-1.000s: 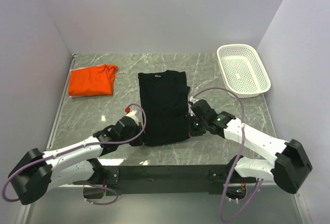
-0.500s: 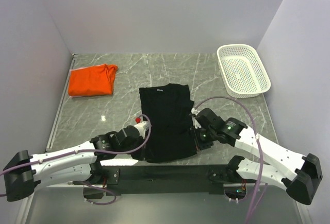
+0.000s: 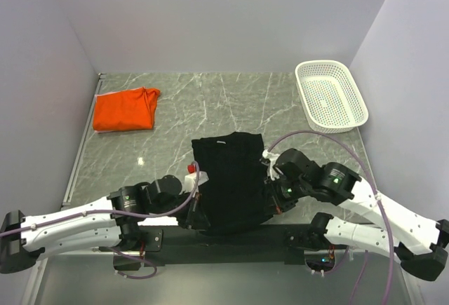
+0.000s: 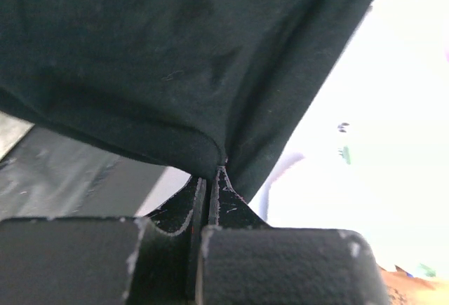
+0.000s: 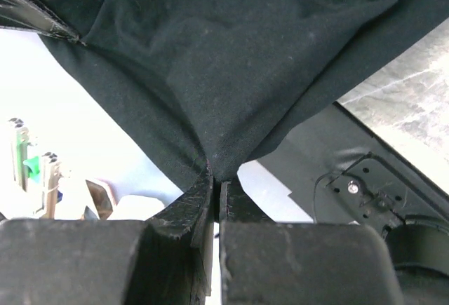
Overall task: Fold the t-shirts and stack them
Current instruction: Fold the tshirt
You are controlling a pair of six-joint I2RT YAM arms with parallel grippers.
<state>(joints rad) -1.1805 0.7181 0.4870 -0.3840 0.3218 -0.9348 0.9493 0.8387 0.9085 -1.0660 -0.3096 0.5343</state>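
left fingers are pinched shut on the near-left edge of the black t-shirt. right fingers are pinched shut on its near-right edge. the cloth stretches between them over the near edge of the bench, its collar end pointing away. the orange t-shirt lies folded at the far-left corner, well apart.

Two arms with white links, black joints, looping purple cables, small green lights, black base bar
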